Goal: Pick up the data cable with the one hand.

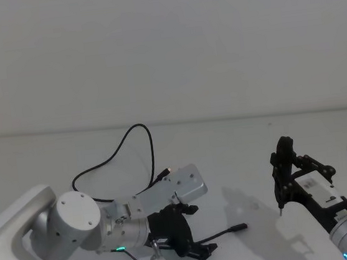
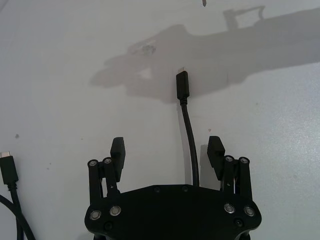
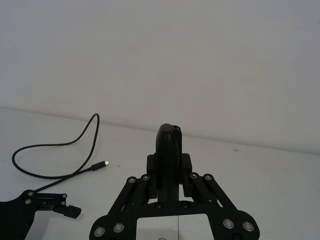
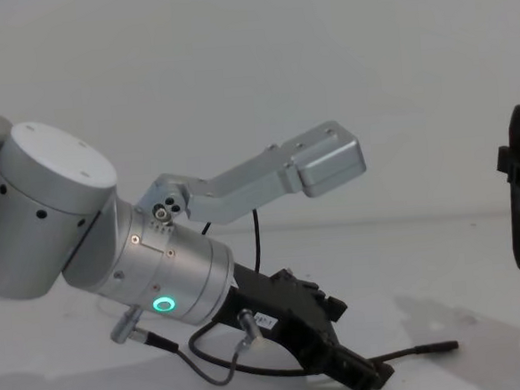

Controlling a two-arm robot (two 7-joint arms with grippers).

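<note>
Pre-grasp step, cable not lifted yet: L gripper (image 2: 166,150) sits low over the table (image 1: 258,158) at lower centre of the head view. Its fingers (image 2: 118,150) are spread, w/ the data cable (image 2: 188,131) lying flat between them, nearer the frame-right finger in the L wrist view. The stiff plug (image 2: 182,86) is just past the tips, and the rest of the cord loops off to centre-left of the head view. R gripper (image 3: 169,137) is parked at lower right of the head view, fingers closed on a black screwdriver. Next, as I judge it: ease down, close on the cord w/o nudging it sideways, then raise; it's thin & floppy, so I'd want it centred first.
</note>
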